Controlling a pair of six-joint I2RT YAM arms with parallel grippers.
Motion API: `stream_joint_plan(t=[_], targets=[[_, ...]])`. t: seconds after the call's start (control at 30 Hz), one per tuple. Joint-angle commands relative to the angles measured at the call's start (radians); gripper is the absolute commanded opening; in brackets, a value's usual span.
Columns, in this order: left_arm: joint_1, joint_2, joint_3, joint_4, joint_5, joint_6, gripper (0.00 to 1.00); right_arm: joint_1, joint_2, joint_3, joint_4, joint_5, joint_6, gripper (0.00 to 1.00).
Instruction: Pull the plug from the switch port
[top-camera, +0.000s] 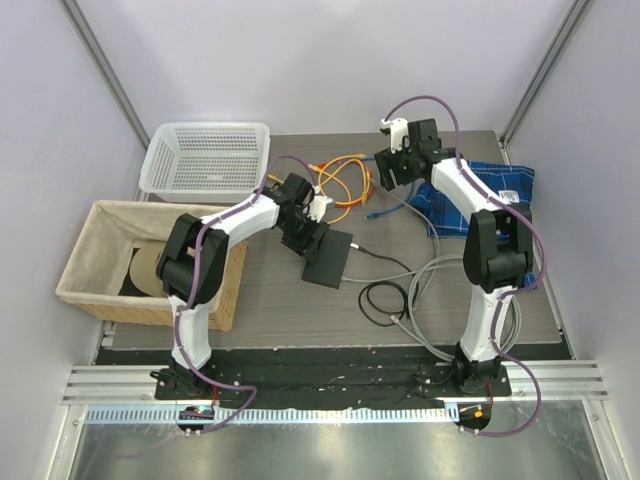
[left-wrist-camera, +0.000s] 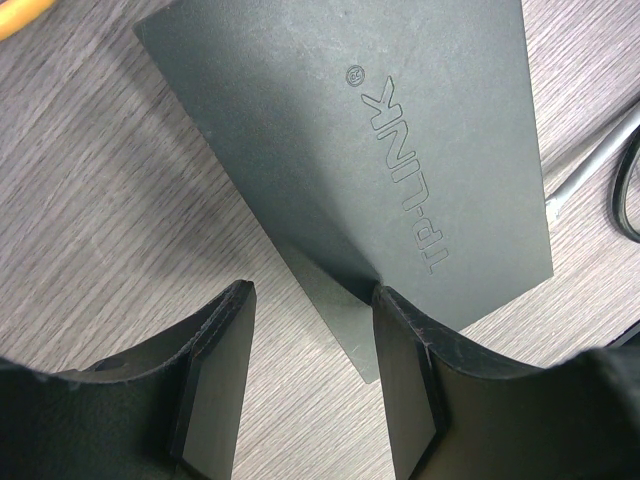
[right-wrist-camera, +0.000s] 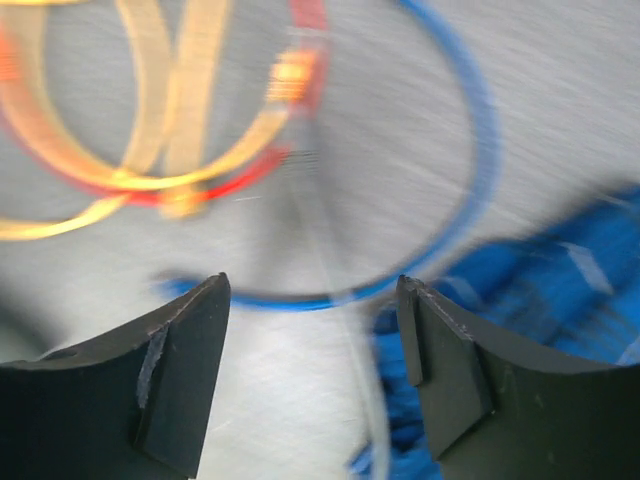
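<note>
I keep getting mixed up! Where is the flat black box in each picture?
Top external: the switch sits mid-table, by the left arm's tip.
Left wrist: the switch fills the upper middle.
Right wrist: not in it.
Shared landmark: the orange cable.

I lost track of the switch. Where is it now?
In the top view the switch lies mid-table beneath the left tool, right of the wicker basket.
</note>
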Motion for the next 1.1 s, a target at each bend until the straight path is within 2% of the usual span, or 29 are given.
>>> stream_joint_plan(t=[0.0, 0.1, 0.23, 0.3, 0.47, 0.8, 1.07], targets=[[-0.010, 0.095, -0.043, -0.024, -0.120, 0.041, 0.54, 0.006, -0.140, -0.014, -0.128, -0.476, 0.016, 0.72], [-0.012, 0.095, -0.045, -0.023, -0.119, 0.041, 0.54, 0.026, -0.134, -0.074, -0.276, -0.640, -0.072, 0.70], [-0.012, 0.097, -0.046, -0.024, -0.123, 0.043, 0.54, 0.035, -0.108, -0.201, -0.356, -0.806, -0.089, 0.66], [-0.012, 0.096, -0.049, -0.024, -0.125, 0.044, 0.54, 0.038, -0.097, -0.241, -0.354, -0.829, -0.102, 0.65], [-0.012, 0.094, -0.065, -0.021, -0.137, 0.052, 0.54, 0.043, 0.007, -0.234, -0.518, -0.902, -0.210, 0.60], [-0.015, 0.091, -0.075, -0.034, -0.143, 0.061, 0.54, 0.092, 0.102, -0.264, -0.518, -0.913, -0.225, 0.57], [-0.023, 0.094, -0.080, -0.034, -0.127, 0.053, 0.54, 0.144, 0.113, -0.332, -0.343, -0.875, -0.098, 0.57]])
